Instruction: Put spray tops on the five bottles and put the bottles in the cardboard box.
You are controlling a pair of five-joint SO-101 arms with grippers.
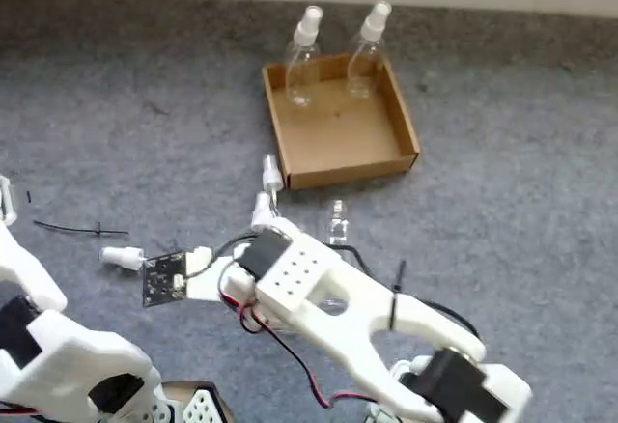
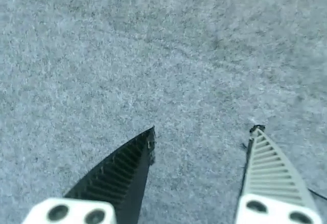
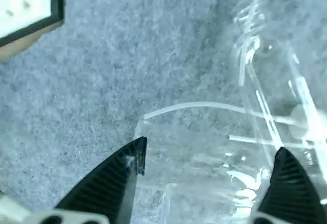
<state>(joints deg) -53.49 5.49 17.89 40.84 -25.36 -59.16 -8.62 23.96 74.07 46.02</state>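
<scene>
Brown cardboard box (image 1: 352, 170) on grey carpet (image 1: 521, 249): two clear plastic bottles with white spray tops, one (image 1: 301, 56) beside the other (image 1: 364, 48), are stood against its far wall. One uncapped clear bottle (image 1: 336, 220) is seen near the box's front wall. Three loose white spray tops (image 1: 273, 174) (image 1: 123, 257) are counted. The left gripper (image 2: 202, 129) is spread apart over bare carpet. The right gripper (image 3: 210, 147) is spread apart, straddling a lying clear bottle (image 3: 204, 183).

Fingers wide apart on the left gripper (image 2: 202, 129), seemingly spread too on the right gripper (image 3: 210, 150), both nose-down.
</scene>
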